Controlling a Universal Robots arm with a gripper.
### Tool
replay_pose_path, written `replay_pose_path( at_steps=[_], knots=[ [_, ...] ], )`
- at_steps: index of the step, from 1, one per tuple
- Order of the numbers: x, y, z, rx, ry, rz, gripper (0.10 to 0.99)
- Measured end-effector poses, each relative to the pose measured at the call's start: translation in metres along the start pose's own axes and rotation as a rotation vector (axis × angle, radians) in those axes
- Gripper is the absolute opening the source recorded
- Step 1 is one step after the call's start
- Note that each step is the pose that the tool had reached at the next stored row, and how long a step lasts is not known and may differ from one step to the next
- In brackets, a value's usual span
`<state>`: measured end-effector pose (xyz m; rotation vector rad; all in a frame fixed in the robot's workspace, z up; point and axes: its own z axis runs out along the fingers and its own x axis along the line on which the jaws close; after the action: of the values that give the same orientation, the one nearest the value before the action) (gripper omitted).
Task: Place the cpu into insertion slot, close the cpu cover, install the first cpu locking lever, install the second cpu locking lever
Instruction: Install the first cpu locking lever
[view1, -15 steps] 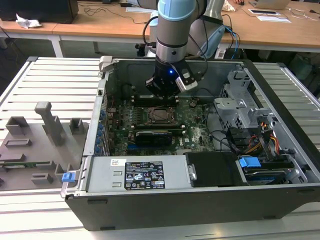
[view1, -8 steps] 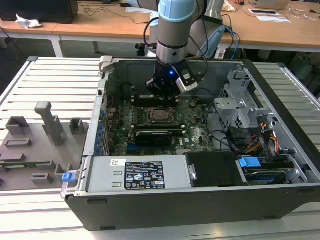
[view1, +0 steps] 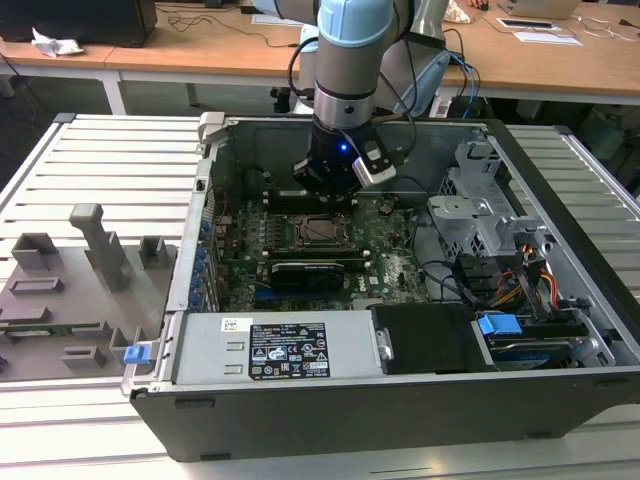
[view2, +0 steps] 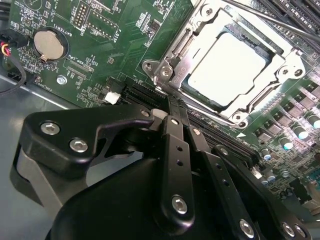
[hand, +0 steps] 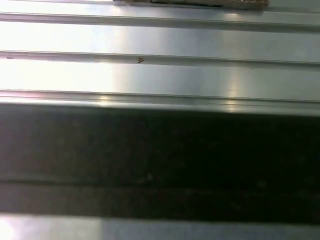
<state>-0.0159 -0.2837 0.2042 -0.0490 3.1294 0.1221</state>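
Cpu (view2: 227, 67) sits in the insertion slot (view2: 280, 47) under the lowered cpu cover (view2: 172, 67), just ahead of the gripper (view2: 170, 107), whose fingers seem pressed together, empty.

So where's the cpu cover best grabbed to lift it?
Take the cpu cover by its thin outer edge, probably from the side nearest the gripper. It lies flat, framing the cpu, so only the rim offers opposing faces.
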Motion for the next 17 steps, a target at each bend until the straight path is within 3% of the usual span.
replay_pose_path(
  at_steps=[13,17],
  knots=[
    [-0.0002,-0.0002,0.0023,0.006,-0.0002,0.004,0.106],
    [-0.0003,0.0003,-0.0037,0.006,-0.0003,0.004,0.106]
  ],
)
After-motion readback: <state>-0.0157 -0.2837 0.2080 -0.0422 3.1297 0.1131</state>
